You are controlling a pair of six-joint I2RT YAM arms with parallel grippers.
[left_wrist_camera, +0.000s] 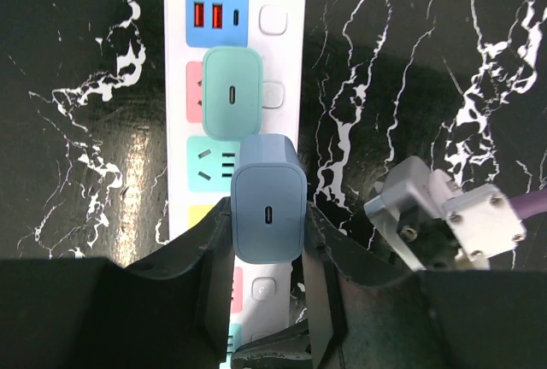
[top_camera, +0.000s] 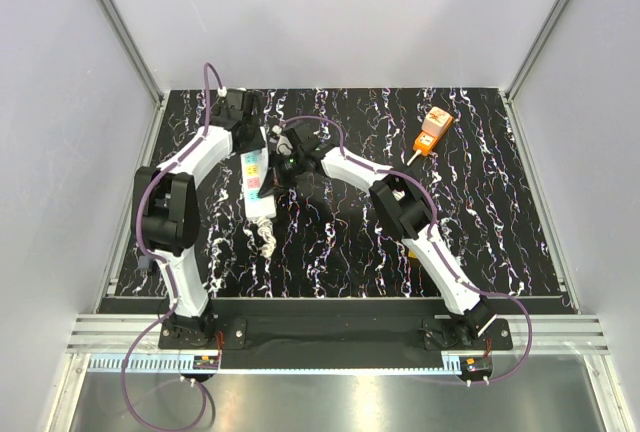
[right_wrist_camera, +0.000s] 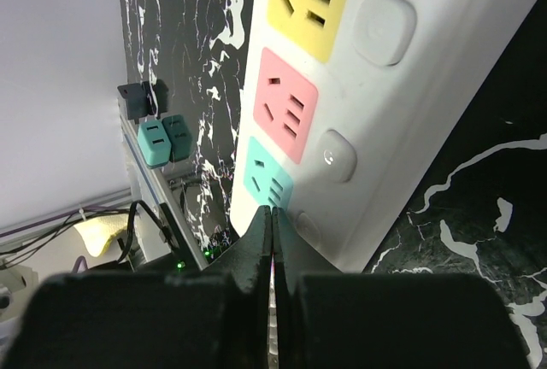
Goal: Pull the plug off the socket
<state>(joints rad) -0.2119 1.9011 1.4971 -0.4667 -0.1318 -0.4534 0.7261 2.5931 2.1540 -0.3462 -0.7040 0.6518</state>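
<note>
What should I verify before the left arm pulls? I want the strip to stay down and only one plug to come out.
1. The left gripper is closed on the sides of the blue plug: ok.
2. The right gripper is shut, with its tips on the end of the socket by the teal outlet: ok.
3. The mint plug is not touched by the left gripper: ok.
4. Whether the blue plug's prongs are in or out of the socket: cannot tell, its base is hidden.
5. Whether the right gripper presses hard enough to hold the socket down: cannot tell.
</note>
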